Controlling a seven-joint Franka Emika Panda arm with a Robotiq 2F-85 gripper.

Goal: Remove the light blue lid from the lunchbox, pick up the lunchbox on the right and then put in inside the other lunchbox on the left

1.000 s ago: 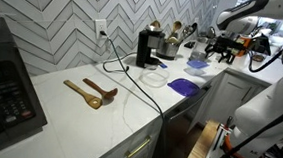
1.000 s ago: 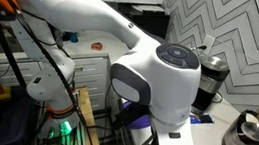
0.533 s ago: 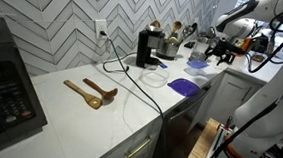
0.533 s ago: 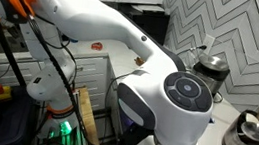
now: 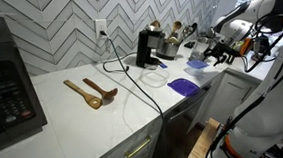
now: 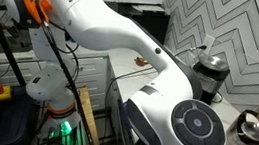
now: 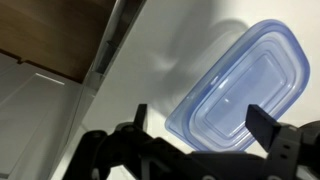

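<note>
Both fingers of your gripper point(image 7: 200, 128) stand wide apart, empty, hovering over the light blue lid point(image 7: 245, 85) at the counter's point(image 7: 165, 50) right end. Lid looks thin, light, slick, likely flexes. Take it across the narrow width, at the rim.

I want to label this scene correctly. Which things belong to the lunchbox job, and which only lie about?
Job: light blue lid; open gripper over it; clear container, probably a lunchbox.
Lying about: wooden spoons, black cable, coffee machine, purple lid, microwave.
</note>
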